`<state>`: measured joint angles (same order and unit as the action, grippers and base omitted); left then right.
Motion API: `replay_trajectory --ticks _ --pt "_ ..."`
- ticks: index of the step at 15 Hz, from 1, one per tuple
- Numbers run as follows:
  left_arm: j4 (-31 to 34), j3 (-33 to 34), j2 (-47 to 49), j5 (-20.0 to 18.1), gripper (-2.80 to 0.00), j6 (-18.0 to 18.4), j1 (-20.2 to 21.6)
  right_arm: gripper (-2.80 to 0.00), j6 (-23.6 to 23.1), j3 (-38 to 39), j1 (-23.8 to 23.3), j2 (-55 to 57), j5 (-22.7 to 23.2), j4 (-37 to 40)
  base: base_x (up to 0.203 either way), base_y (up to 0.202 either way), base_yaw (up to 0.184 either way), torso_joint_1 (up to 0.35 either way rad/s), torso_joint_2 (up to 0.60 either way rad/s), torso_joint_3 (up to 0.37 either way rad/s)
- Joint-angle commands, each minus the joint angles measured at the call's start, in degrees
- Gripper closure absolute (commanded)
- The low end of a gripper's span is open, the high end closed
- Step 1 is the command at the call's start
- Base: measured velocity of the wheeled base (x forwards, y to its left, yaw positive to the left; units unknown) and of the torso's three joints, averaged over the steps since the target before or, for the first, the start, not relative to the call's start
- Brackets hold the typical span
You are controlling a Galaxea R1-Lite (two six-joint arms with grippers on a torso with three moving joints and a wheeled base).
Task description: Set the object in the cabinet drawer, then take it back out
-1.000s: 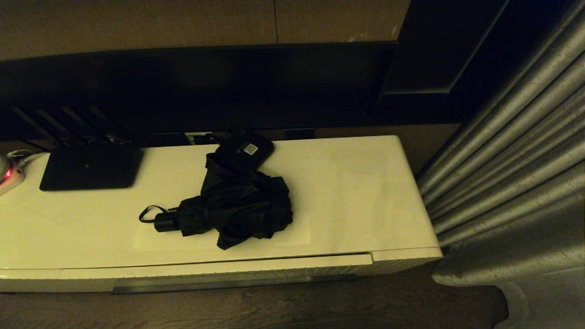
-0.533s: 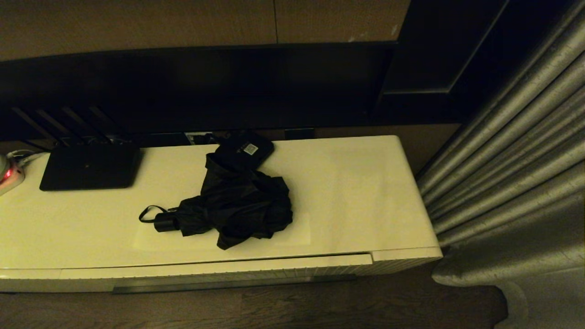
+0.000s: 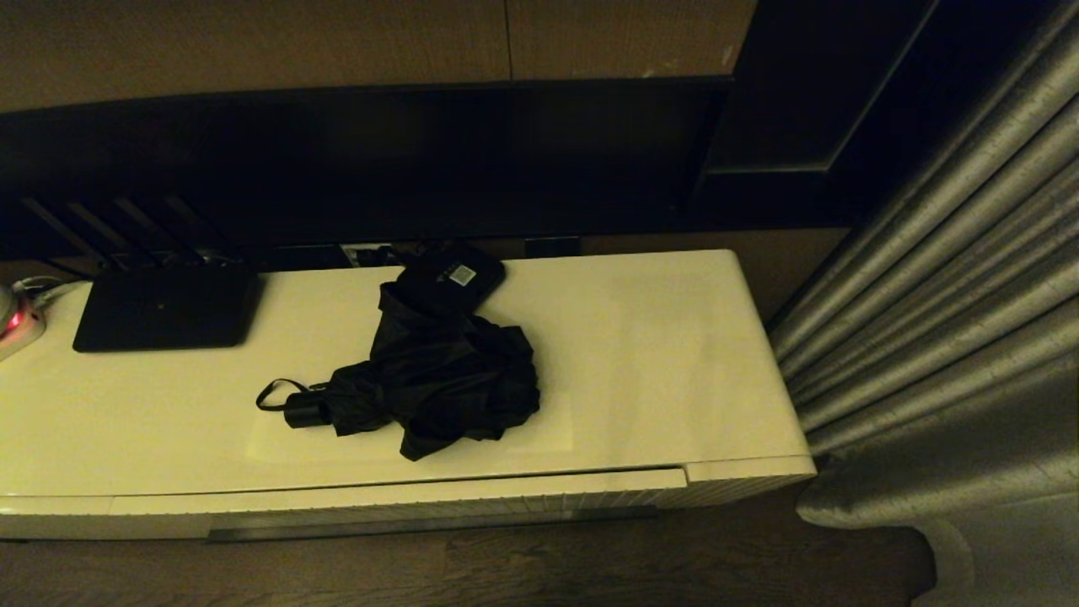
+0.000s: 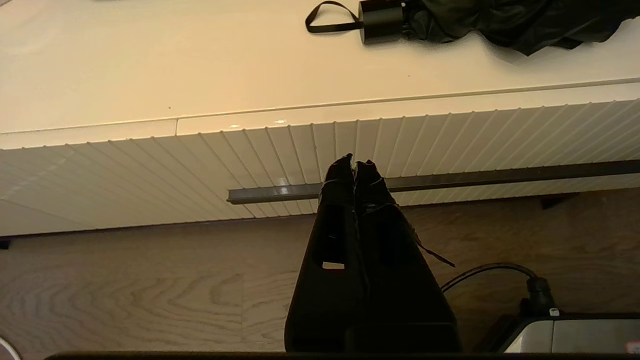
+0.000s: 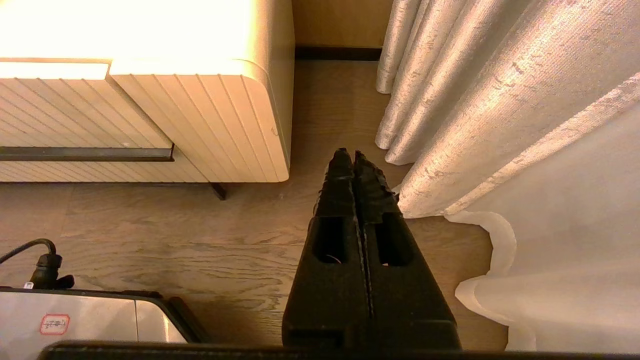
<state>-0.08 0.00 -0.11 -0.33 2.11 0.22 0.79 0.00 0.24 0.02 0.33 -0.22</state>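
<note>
We face a cream cabinet (image 3: 674,354) whose ribbed cabinet drawer (image 4: 450,135) sits closed below the top. On that top, near the front edge, lies the compact umbrella (image 3: 438,379), its rumpled cloth touching a small black box (image 3: 451,278) behind; a router (image 3: 164,316) sits well apart. We judge the umbrella light, its fabric soft and slippery, so the stiff handle (image 4: 382,20) is our hold. Curtains (image 5: 490,100) crowd the right end; the floor in front is open. Our left gripper (image 4: 355,165) and right gripper (image 5: 348,156) hang low before the cabinet, fingers pressed together, empty.
</note>
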Motion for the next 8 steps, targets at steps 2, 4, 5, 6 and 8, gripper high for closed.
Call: replay_trajectory --ticks 2,4,5,6,8 --pt "0.0 0.2 0.0 0.0 0.0 0.0 0.0 0.0 0.0 0.0 0.0 0.0 0.0 0.0 0.0 0.0 0.0 0.0 0.0 0.0" --pt "0.0 0.2 0.0 0.0 0.0 0.0 0.0 0.0 0.0 0.1 0.0 0.0 0.0 0.0 0.0 0.0 0.0 0.0 0.0 0.0" --pt "0.0 0.2 0.0 0.0 0.0 0.0 0.0 0.0 0.0 0.0 0.0 0.0 0.0 0.0 0.0 0.0 0.0 0.0 0.0 0.0" --pt "0.0 0.2 0.0 0.0 0.0 0.0 0.0 0.0 0.0 0.0 0.0 0.0 0.0 0.0 0.0 0.0 0.0 0.0 0.0 0.0" --pt "0.0 0.2 0.0 0.0 0.0 0.0 0.0 0.0 -0.1 0.1 0.0 0.1 0.0 0.0 0.0 0.0 0.0 0.0 0.0 0.0"
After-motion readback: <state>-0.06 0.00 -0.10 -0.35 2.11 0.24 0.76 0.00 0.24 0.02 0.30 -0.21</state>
